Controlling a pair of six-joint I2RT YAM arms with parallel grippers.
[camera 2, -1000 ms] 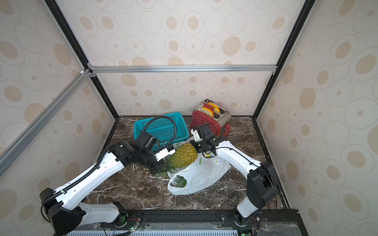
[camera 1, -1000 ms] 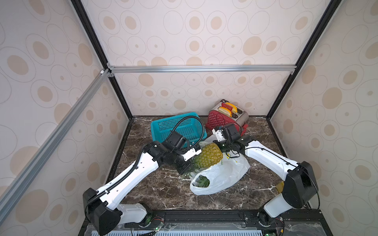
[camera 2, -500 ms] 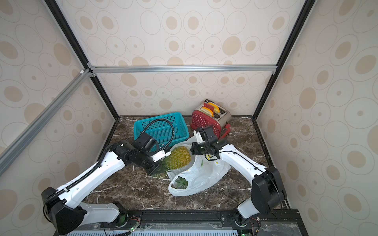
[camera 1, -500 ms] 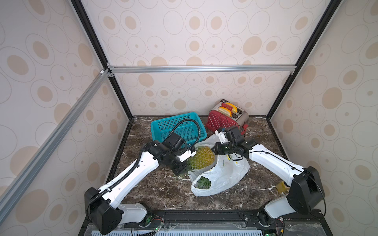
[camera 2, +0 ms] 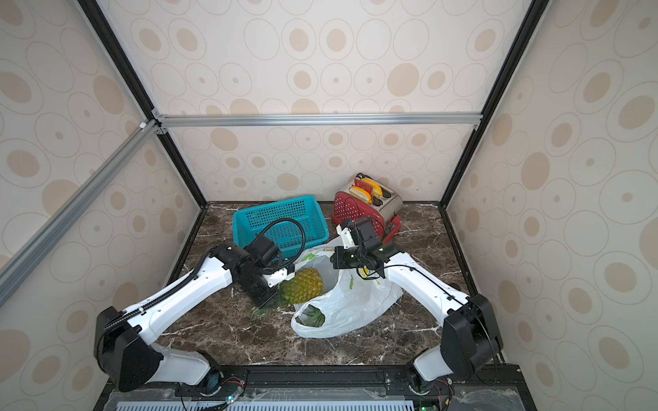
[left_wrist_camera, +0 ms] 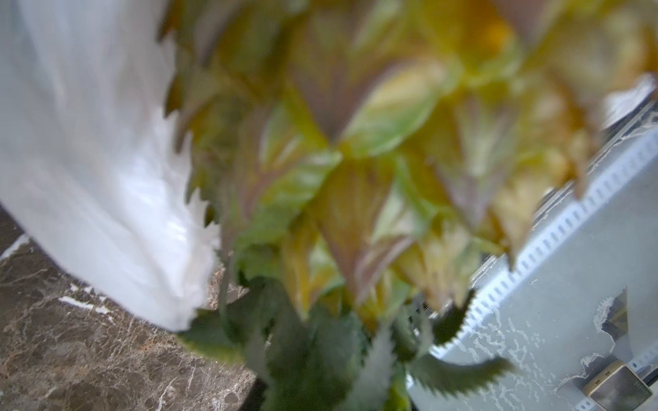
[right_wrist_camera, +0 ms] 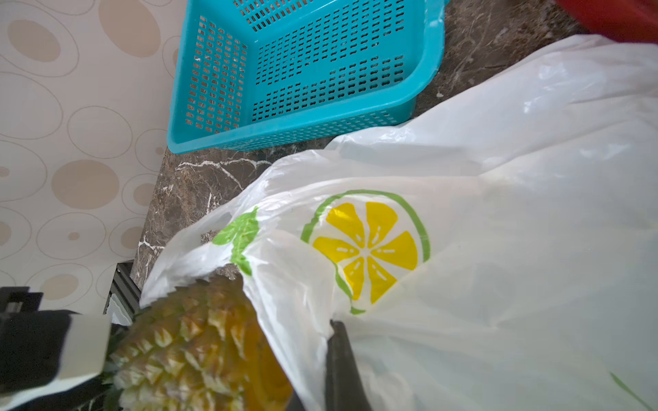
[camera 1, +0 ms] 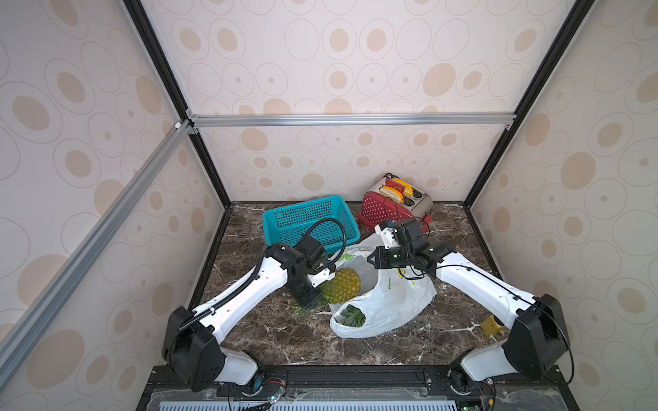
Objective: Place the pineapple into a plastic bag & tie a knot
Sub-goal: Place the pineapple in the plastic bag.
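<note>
left pincer (camera 1: pixel 312 301) part-closed, pointing down, right pincer (camera 1: pixel 371 259) pinched tight

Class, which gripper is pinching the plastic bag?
The right gripper, shut on the rim of the plastic bag; the left gripper holds the pineapple instead.

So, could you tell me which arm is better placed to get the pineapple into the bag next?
Left. The left gripper grips the pineapple at its crown end, right at the mouth of the plastic bag. The right gripper is pinching the bag's rim, holding it open.
</note>
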